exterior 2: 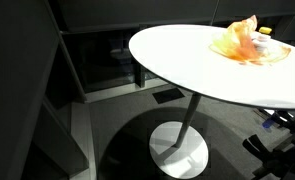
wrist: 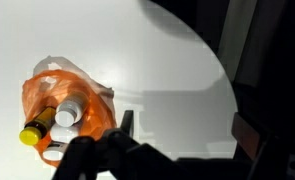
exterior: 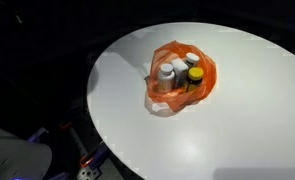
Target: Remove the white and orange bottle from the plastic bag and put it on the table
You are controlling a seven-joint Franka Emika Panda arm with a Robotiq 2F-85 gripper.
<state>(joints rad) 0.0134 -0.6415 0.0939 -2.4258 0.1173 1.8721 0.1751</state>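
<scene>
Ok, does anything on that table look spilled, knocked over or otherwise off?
Nothing looks spilled or broken. The orange plastic bag sits crumpled and open on the white table, with capped bottles, including a yellow-capped one, bunched inside.

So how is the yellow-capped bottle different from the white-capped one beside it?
The yellow-capped dark bottle has a yellow cap; the white-capped orange bottle has a white one. The yellow-capped one's body looks dark, the white-capped one's orange. Both lie in the orange plastic bag.
</scene>
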